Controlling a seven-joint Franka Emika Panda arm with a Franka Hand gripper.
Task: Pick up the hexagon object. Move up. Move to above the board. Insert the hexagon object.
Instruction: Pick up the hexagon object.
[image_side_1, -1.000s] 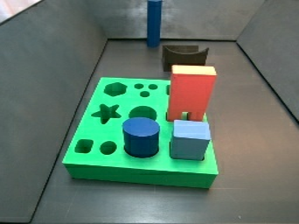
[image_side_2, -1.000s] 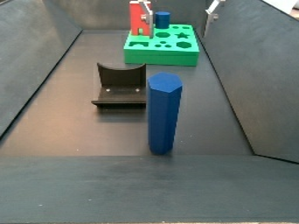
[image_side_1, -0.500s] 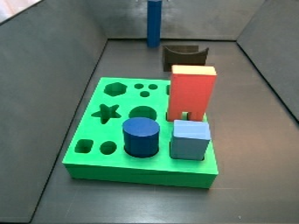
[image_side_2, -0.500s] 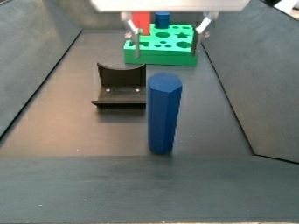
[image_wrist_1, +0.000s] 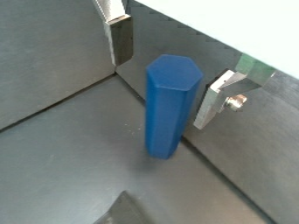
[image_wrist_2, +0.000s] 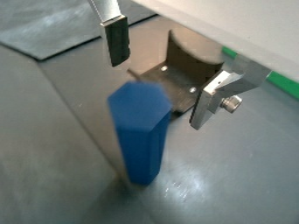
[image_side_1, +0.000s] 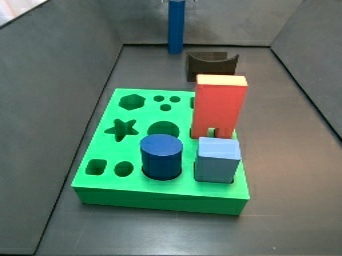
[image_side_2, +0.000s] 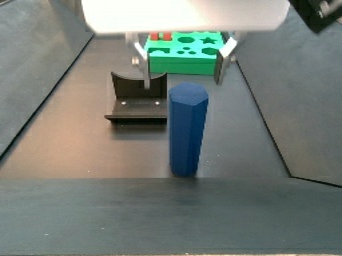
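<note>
Hexagon object (image_wrist_1: 170, 107) stands between spread gripper (image_wrist_1: 167, 66) fingers (image_wrist_1: 121, 39).

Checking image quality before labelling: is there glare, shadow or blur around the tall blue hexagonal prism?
In a wrist view the tall blue hexagonal prism looks soft, with floor glare by its base; in the other it is sharper. In a side view the open gripper hangs behind it, its pale body overexposed.

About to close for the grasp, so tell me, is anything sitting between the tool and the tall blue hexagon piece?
Nothing visible. In a wrist view the open tool straddles the upright hexagon object, one finger on each side, with only bare gaps between.
</note>
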